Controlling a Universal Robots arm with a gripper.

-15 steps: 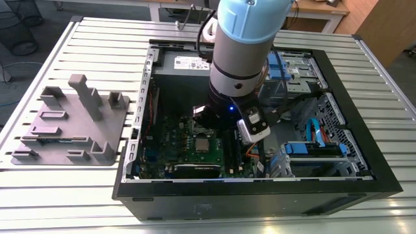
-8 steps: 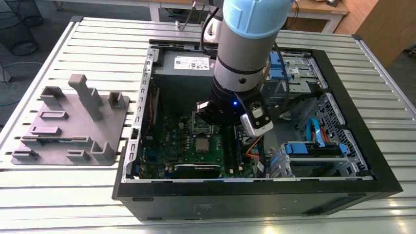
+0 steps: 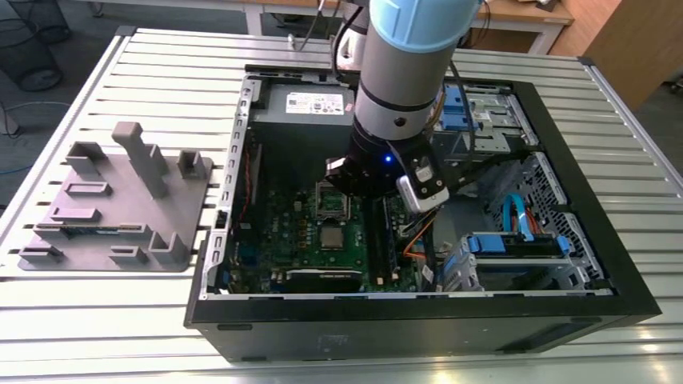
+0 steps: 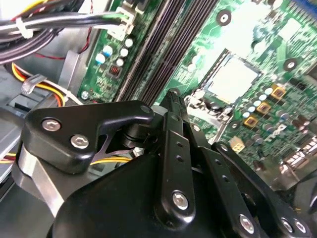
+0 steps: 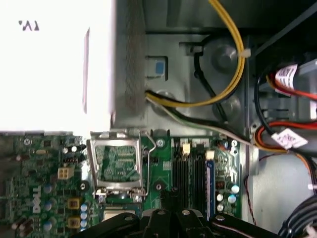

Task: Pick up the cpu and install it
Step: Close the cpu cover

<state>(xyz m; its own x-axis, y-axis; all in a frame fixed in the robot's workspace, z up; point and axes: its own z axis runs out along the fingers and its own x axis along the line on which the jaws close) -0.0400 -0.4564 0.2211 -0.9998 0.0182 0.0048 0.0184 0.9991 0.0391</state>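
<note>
Arm's hung over the open PC case (image 3: 427,320), with the gripper (image 5: 168,198) held above the mobo (image 3: 280,240). Its fingers are seen drawn together, nothing clamped betw. them. The cpu (image 3: 333,238) is spotted flat on the board, just beside the open metal frame (image 3: 333,203) and apart from the tool. It's seen lying in its socket.

Step's judged as the closing of the metal frame over the cpu. The tool should be brought, still shut, to the open frame, and the frame swung down over the chip.

Obstacles noted:
- RAM slots (image 3: 379,232) are crowded close alongside.
- An orange cable (image 3: 420,232) is looped near.
- Yellow wires (image 5: 233,59) are strung by the PSU (image 3: 304,102).

A grey fixture block (image 3: 117,204) is parked on the table (image 3: 107,320), well apart.
</note>
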